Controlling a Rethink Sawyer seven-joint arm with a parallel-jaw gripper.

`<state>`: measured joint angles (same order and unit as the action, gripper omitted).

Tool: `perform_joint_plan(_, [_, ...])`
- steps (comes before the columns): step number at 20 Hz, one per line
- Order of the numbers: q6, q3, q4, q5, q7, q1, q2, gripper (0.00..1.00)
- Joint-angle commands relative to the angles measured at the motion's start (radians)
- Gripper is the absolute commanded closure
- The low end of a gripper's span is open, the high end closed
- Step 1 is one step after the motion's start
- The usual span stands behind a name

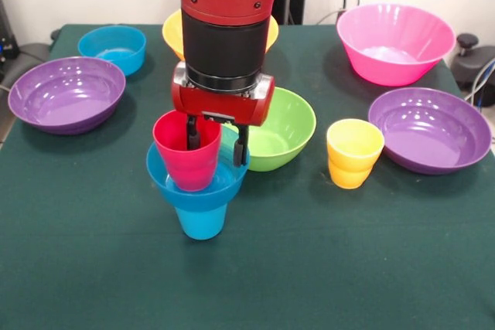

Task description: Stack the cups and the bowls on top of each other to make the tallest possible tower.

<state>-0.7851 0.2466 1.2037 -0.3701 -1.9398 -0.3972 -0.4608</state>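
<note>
Cups (188,152) and bowls (396,40): glossy smooth plastic. Table (348,268): matt green cloth cover.

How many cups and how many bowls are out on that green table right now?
Cups: 3, blue cup, red cup, yellow cup.
Bowls: 7, blue, purple, green, pink, orange.
Total: 10.

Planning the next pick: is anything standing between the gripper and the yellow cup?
Nothing visible blocks it. The stepped yellow plastic cup stands alone on the table, upright; the glossy lime green bowl sits beside the path, farther back. The gripper straddles the red cup's rim.
</note>
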Motion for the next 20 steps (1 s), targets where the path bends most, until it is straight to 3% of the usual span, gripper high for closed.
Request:
perform_joint_plan(1, [0.045, 0.004, 0.058, 0.01, -0.082, 0.032, 0.018, 0.0])
perform_joint_plan(12, [-0.027, -0.002, 0.056, 0.022, -0.047, 0.033, -0.033, 0.0])
perform_joint_plan(20, [-0.074, 0.003, 0.016, 0.046, -0.051, 0.042, -0.028, 0.0])
